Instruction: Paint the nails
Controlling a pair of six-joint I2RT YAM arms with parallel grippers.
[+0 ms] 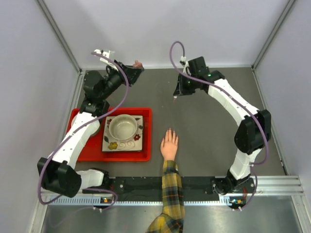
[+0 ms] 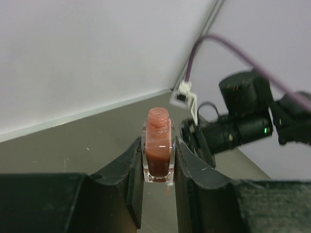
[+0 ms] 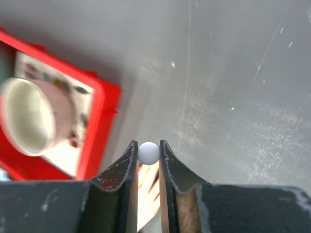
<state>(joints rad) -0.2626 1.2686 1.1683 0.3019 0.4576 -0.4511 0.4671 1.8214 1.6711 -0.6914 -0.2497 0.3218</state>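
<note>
Nails [image 1: 169,132]: on hand [image 1: 169,146], flat on bench [image 1: 209,126], between arms.
Left claw [image 2: 158,162]: clamped on open bottle [image 2: 158,143], raised.
Right claw [image 3: 148,147]: clamped on brush cap [image 3: 148,155].
Risk: I fear tilting the bottle spills it; a shaky stroke smears skin.

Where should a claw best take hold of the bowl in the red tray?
Probably its rim, from straight above: the bowl stands upright and open on the plate, and looks too wide to span. One finger inside, one outside.

Red tray [image 1: 126,156] on grey table [image 1: 209,126], floral square plate [image 1: 136,144] inside, cream bowl [image 1: 122,127] on plate.
</note>
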